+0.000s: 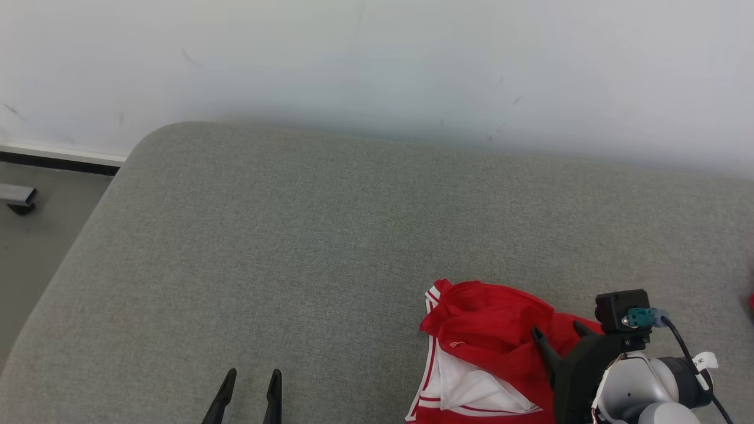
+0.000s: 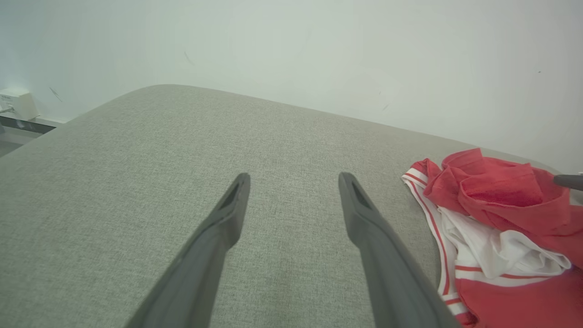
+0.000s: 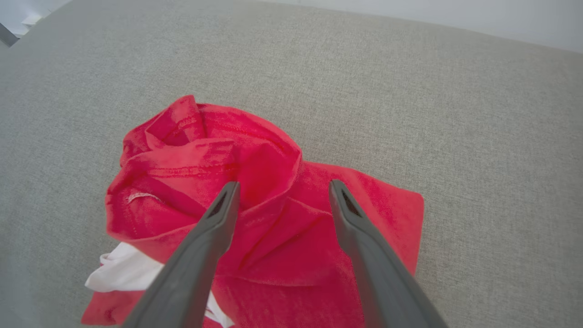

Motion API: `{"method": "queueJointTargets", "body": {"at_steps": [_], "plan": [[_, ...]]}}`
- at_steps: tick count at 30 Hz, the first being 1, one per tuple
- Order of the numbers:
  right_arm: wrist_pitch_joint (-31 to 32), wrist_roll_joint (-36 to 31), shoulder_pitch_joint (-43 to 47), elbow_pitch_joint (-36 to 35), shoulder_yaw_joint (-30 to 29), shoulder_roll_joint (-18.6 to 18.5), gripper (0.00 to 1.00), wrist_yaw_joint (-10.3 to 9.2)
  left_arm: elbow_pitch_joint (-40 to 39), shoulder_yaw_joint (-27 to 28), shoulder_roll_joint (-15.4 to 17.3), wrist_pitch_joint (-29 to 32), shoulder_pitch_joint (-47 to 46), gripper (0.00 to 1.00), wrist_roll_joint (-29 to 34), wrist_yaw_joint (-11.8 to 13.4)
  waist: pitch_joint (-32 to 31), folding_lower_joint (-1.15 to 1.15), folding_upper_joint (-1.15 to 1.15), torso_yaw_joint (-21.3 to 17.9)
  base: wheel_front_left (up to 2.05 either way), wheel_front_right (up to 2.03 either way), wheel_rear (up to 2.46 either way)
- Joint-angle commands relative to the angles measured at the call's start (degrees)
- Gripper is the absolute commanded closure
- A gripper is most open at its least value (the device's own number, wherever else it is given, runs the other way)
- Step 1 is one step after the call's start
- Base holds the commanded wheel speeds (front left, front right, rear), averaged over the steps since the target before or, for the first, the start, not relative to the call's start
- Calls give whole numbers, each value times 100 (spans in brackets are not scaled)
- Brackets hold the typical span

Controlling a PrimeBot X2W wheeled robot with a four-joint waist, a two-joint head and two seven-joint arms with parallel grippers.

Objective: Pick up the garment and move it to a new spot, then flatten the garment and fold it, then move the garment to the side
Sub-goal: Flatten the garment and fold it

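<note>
A crumpled red garment (image 1: 489,335) with white lining and red-and-white striped trim lies bunched on the grey cushion (image 1: 330,247), near its front right. My right gripper (image 1: 556,334) hovers just above the heap, fingers spread wide and nothing between them; in the right wrist view the garment (image 3: 255,173) sits under the open right gripper (image 3: 282,189). My left gripper (image 1: 253,377) is open over bare fabric at the lower left, well left of the garment. In the left wrist view the left gripper (image 2: 294,180) points along the cushion, with the garment (image 2: 496,200) off to its right.
A pale wall (image 1: 377,59) rises behind the cushion's far edge. The cushion's rounded left edge (image 1: 88,224) drops to a grey floor (image 1: 35,235) with a dark baseboard and a small metal foot (image 1: 19,197). A red scrap (image 1: 750,303) shows at the right border.
</note>
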Motion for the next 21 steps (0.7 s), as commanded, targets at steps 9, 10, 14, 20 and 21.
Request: {"method": "queueJointTargets", "body": {"at_steps": [9,10,14,20,21], "plan": [[137,19,-73,273,167,5,0,-15,-22,35,0,-16,35,0,-37,7,29,0,0,28,0,0,0],[131,36,-71,283,213,5,0,-15,-21,29,0,-16,33,0,-40,7,30,0,0,29,0,0,0],[108,102,-29,285,349,4,0,-15,-16,5,0,-16,21,0,-54,7,26,0,0,35,0,0,0],[82,106,-22,340,396,5,9,-15,15,-16,-1,-16,38,0,-57,7,6,0,0,45,0,0,0],[76,105,-35,356,394,5,10,-15,18,-15,-1,-16,39,0,-56,7,1,0,0,50,0,0,0]]}}
